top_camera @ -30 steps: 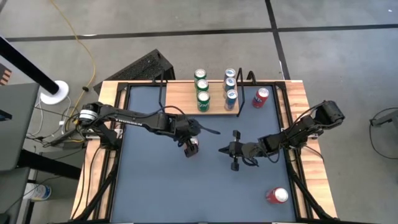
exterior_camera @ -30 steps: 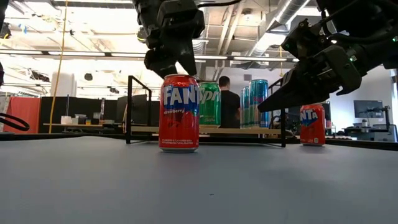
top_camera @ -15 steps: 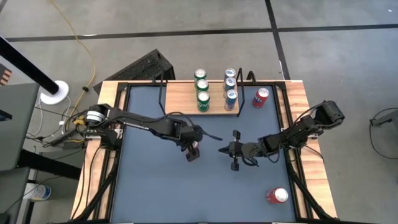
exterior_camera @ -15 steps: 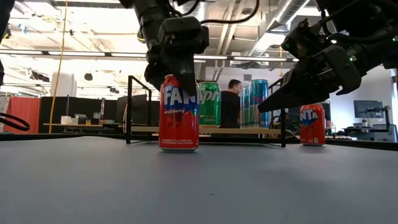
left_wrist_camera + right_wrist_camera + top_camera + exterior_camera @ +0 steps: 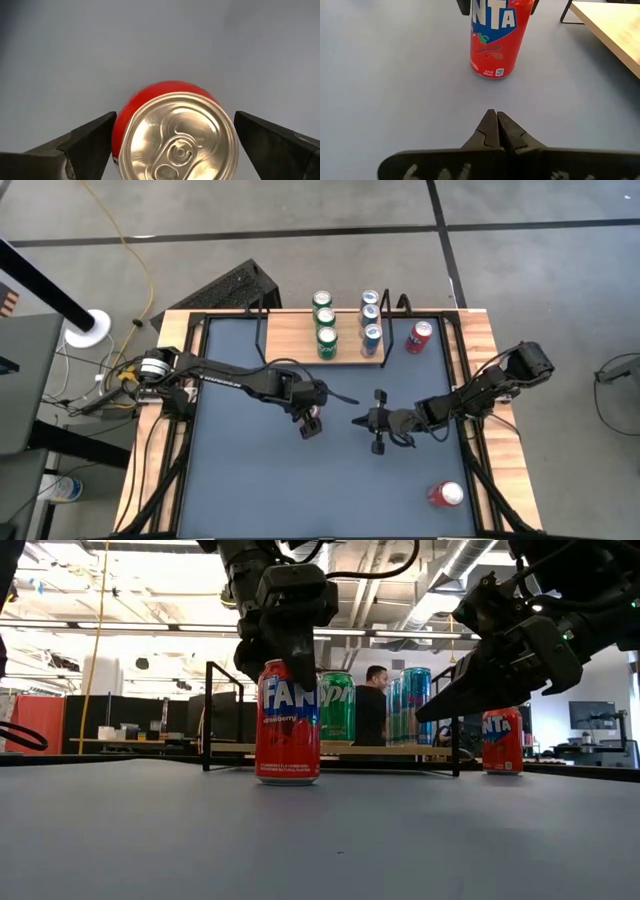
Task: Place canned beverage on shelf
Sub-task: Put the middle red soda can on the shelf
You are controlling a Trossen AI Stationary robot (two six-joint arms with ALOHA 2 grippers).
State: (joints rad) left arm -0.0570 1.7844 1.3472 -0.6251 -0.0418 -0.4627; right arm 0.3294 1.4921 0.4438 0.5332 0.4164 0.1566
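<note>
Over blue-grey tabletop (image 5: 250,470), left end effector (image 5: 172,132) points down, wide open, straddling upright red can (image 5: 175,135).

2 dark arms, slim black links with chunky joint housings. Left arm (image 5: 225,377) has white lettering along its forearm link, a silver motor cap near the base and a black cable looping off the wrist. Right arm (image 5: 480,392) is matte black too, with bulkier blocks at elbow and wrist. Left gripper (image 5: 172,145): 2 flat black wedge fingers (image 5: 82,142). Right gripper (image 5: 496,131): 2 pointed black fingers on a wide bar with pale scuff marks.
</note>
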